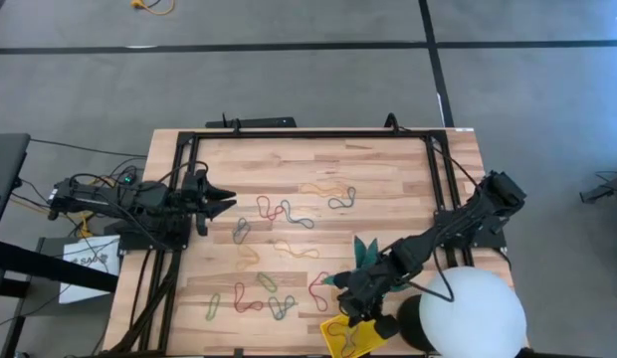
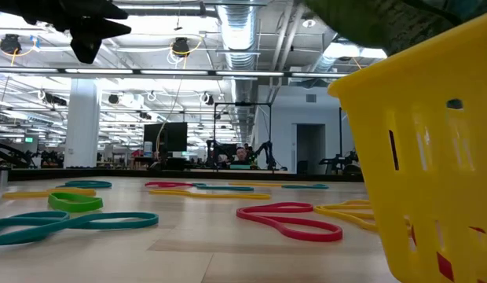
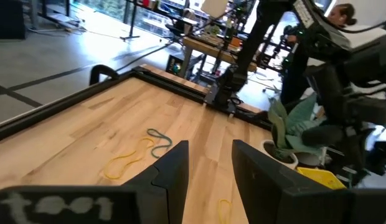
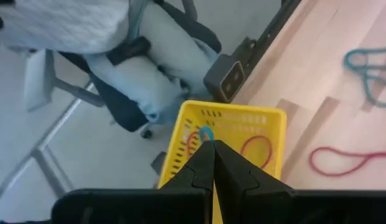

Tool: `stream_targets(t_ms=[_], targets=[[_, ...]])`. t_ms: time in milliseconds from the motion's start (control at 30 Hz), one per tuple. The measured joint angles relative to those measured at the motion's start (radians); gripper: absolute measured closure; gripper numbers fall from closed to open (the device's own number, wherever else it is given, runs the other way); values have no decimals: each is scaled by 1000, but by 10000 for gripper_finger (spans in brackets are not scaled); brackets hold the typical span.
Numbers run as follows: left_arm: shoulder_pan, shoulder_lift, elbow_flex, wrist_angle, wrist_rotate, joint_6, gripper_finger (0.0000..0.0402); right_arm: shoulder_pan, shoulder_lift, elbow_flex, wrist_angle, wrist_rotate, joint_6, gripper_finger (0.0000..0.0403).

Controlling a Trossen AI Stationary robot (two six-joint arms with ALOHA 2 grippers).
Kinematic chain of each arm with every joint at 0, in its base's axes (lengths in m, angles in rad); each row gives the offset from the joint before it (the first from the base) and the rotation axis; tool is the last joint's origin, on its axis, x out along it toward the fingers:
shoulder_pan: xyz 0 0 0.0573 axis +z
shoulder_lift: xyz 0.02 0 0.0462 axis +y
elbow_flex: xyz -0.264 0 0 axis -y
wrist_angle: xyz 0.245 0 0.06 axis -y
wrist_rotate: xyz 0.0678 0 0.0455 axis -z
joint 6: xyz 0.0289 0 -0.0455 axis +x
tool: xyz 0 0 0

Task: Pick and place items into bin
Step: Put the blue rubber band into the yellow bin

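Yellow slotted plastic bin fills the right edge of the low view, standing at six o'clock on the pale wooden table, just beside the big white sphere. I hang my right gripper over it with the jaws pressed together. A blue loop shows at their tips, but I cannot tell whether it is pinched or already lying inside. Red loops rest on the bin floor.

My left gripper waits at nine o'clock, jaws apart and holding nothing.

Many thin rubber loops in red, green, yellow and blue are scattered across the middle of the table, well apart from the bin. A red loop lies near its wall. A green-leaved potted plant sits close beside my right arm.

By my reckoning this is the drop. To do it well I should stay centred over the tray, part the jaws fully, and lift straight up so nothing snags the rim or drags the light bin along.
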Motion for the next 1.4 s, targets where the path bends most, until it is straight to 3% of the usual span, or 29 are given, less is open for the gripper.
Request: stream_targets(t_ms=[167, 367, 833, 1167, 1400], targets=[[0, 0, 0, -1, -21, 0, 289, 16, -3, 0, -3, 82, -123, 403], [0, 0, 0, -1, -21, 0, 289, 11, -3, 0, -22, 108, -102, 398], [0, 0, 0, -2, -21, 0, 289, -4, -16, 0, -11, 108, -101, 327], [0, 0, 0, -8, -3, -41, 289, -65, -191, 0, -61, 118, -172, 328], [0, 24, 0, -154, -20, -60, 289, -168, -352, 0, -201, 330, -286, 328]])
